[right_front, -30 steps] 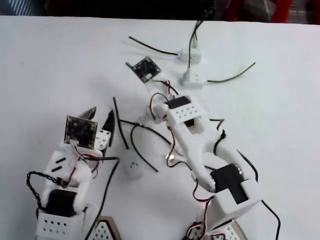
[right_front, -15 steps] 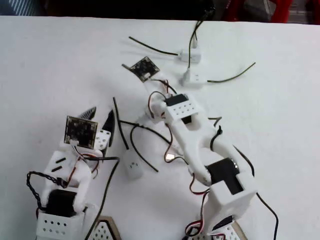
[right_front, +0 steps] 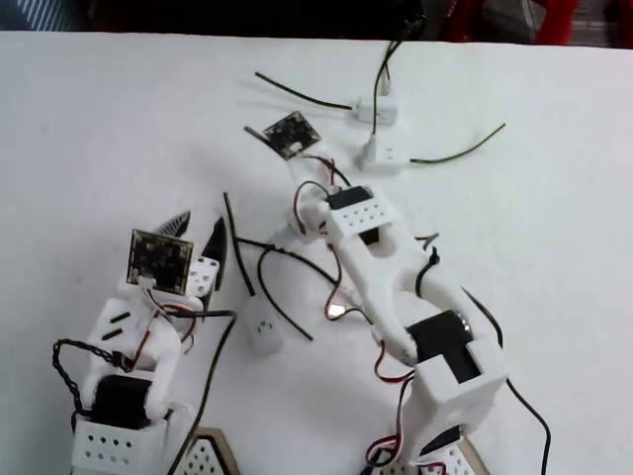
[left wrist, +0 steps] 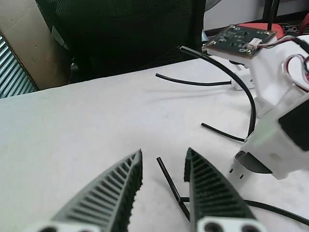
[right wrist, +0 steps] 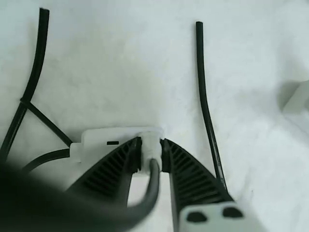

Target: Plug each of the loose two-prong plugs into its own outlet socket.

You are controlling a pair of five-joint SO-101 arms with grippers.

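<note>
**Plug-and-socket lot, one plug in hand**

Item 1, right gripper (right wrist: 150, 141): the jaws are nearly shut and pinch a small white plug (right wrist: 151, 147) between their tips. Its black cord (right wrist: 153, 181) runs back between the jaws. A white socket block (right wrist: 104, 142) sits directly ahead of the tips, touching the plug. Whether the prongs have entered it cannot be told.

Item 2, left gripper (left wrist: 163, 152): the jaws are parted to a moderate gap and hold nothing. A loose black wire (left wrist: 166, 176) lies on the bench (right_front: 119, 119) in the gap.

Item 3, two white connectors (right_front: 378, 111) with trailing leads lie on the bench well beyond both sets of jaws.

Hazards, by judgement: the socket block looks free on the bench with nothing bracing it, so a push may slide it ahead of the jaws rather than seat the plug. Prongs slightly off the slots could tilt or jam. The cord behind the jaws could drag the plug askew.

Markings: no legible writing, only a short dark dash on the socket block.
</note>
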